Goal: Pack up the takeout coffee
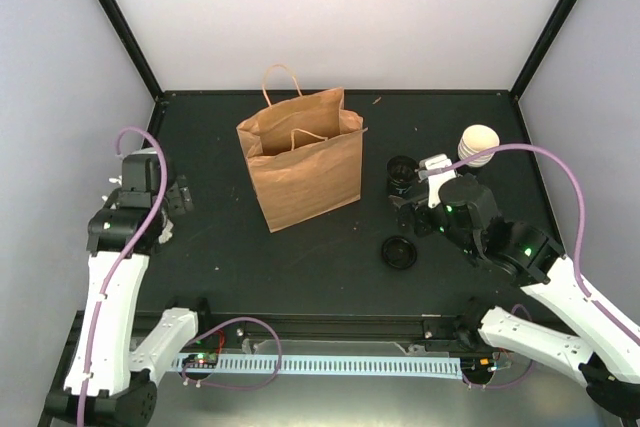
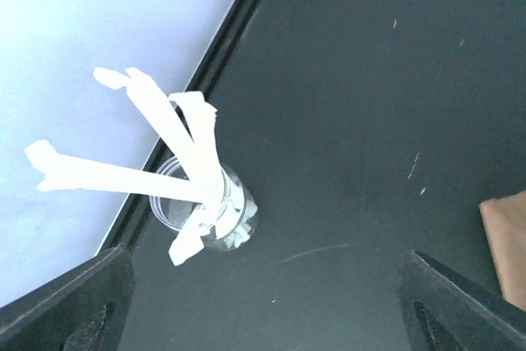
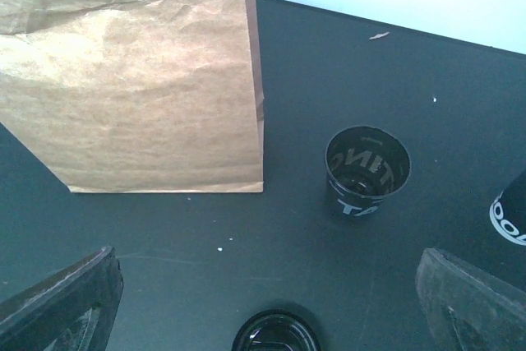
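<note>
Both released: left gripper (image 2: 267,289); right gripper (image 3: 267,285) | coffee cup (image 3: 514,213) edge-cropped, axis unclear

Creased matt brown paper bag (image 3: 140,80), matt black table (image 3: 164,236), glossy clear cup (image 2: 238,213)

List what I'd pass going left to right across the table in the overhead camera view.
left claw → brown paper bag → black cup with a dark inside → nested stack of cups
</note>
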{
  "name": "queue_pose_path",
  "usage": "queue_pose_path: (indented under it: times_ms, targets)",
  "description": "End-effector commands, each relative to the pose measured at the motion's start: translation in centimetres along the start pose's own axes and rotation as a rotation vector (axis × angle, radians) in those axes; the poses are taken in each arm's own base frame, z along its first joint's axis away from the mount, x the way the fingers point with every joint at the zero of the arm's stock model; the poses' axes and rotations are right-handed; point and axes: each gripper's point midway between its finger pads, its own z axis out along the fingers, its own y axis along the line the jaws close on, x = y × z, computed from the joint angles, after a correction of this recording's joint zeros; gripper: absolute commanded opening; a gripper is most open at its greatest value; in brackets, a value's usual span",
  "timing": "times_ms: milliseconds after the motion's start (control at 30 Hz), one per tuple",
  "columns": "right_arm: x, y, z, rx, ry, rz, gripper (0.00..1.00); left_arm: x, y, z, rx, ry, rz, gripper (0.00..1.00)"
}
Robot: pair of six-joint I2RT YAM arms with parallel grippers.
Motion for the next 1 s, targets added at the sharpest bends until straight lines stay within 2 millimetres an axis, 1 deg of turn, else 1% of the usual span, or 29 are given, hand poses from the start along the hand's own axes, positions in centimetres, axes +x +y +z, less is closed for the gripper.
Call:
queue_pose_path:
  times_ms: [0,67,133,233,400,467,533,600,700,867,967]
  targets:
    - [-0.6,0.6,-0.5,-0.044,-0.022,-0.008,1.00,0.7,-0.7,2.0,-0.008,0.061,0.090,0.86]
    - [-0.8,0.8,-0.7,-0.055,-0.027,-0.008,1.00,1.3,-0.2,3.1,-0.060,0.098,0.110,0.80]
    - [-1.0,1.0,-0.9,-0.071,-0.034,-0.008,1.00,1.4,0.3,3.6,-0.102,0.121,0.109,0.76]
    - [-1.0,1.3,-1.1,-0.090,-0.037,-0.008,1.00,1.1,1.4,4.2,-0.181,0.123,0.107,0.77]
    - [-0.9,1.6,-1.2,-0.113,-0.037,-0.010,1.00,0.3,3.0,4.1,-0.285,0.106,0.093,0.80]
    - [-0.9,1.7,-1.2,-0.116,-0.039,-0.009,1.00,0.4,3.0,4.4,-0.293,0.109,0.104,0.80]
    - [-0.9,1.8,-1.3,-0.124,-0.041,-0.009,1.00,1.0,3.0,4.8,-0.297,0.126,0.112,0.78]
    - [-1.0,1.8,-1.4,-0.128,-0.044,-0.009,1.00,1.6,3.1,5.3,-0.311,0.146,0.110,0.73]
    - [-1.0,2.0,-1.4,-0.137,-0.043,-0.009,1.00,1.7,3.2,5.7,-0.318,0.152,0.113,0.69]
    - [-0.9,2.1,-1.2,-0.141,-0.037,-0.011,1.00,2.2,2.6,6.9,-0.307,0.197,0.126,0.60]
    - [-0.9,2.1,-1.2,-0.141,-0.037,-0.013,1.00,2.5,2.4,7.3,-0.304,0.215,0.131,0.53]
